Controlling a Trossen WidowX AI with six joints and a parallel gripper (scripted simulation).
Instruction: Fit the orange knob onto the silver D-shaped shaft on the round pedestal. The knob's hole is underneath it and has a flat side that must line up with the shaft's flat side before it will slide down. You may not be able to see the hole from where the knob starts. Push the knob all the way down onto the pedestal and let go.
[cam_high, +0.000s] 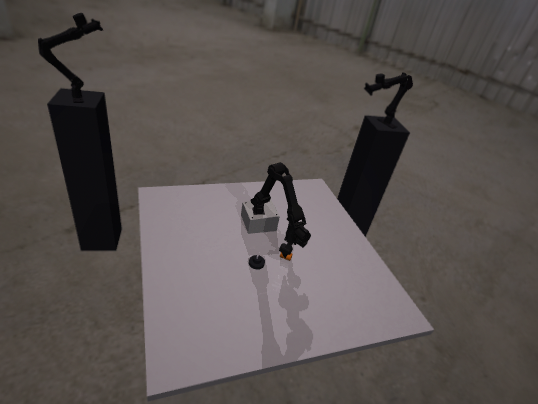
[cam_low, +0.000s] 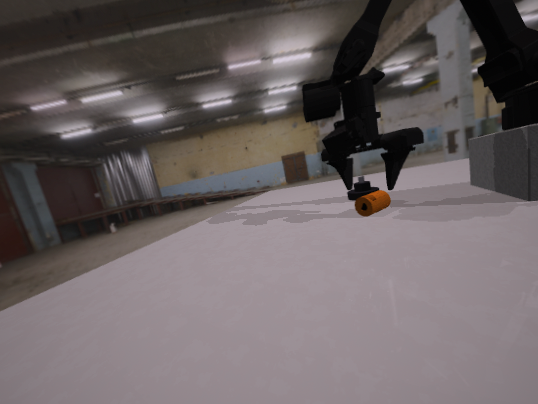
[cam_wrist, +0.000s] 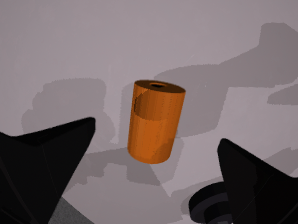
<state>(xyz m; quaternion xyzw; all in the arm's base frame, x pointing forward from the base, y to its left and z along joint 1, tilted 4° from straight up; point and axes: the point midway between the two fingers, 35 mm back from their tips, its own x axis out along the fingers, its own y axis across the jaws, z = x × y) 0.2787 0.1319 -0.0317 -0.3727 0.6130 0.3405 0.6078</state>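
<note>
The orange knob lies on its side. A dark hole shows in one end; its flat side cannot be made out clearly. My gripper is open and empty, pointing down just above the knob. In the wrist view the knob lies between the fingers, touching neither. The black round pedestal stands beside the knob, partly hidden by one finger in the wrist view. Its silver shaft points up.
The pale table top bears the arm's grey base block. Two black pillars with other arms stand beyond the table's left and right sides.
</note>
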